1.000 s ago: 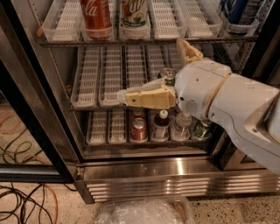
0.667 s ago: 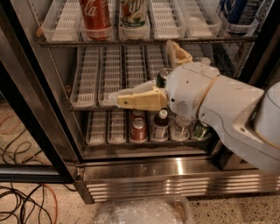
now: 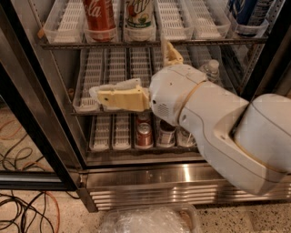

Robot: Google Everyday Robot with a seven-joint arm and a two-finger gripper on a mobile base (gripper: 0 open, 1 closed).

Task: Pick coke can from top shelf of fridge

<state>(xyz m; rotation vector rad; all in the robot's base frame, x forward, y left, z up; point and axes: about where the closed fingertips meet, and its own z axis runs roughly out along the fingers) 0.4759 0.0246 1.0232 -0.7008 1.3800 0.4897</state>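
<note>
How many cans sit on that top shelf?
3: coke can left, white-green can beside it, blue can far right; more may be hidden. Gripper hovers by middle shelf.

Coke can (image 3: 98, 18) is showing red, white script, far left. Gripper (image 3: 129, 68), pale yellow, is hovering at middle rack (image 3: 91, 109), white arm (image 3: 218, 118) right.

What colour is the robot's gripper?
Pale yellow, in the camera view; the gripper sits before the middle shelf.

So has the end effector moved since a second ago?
Yes. The end effector has shifted left across the front of the middle rack; its lower fingertip now sits roughly below the coke can.
</note>
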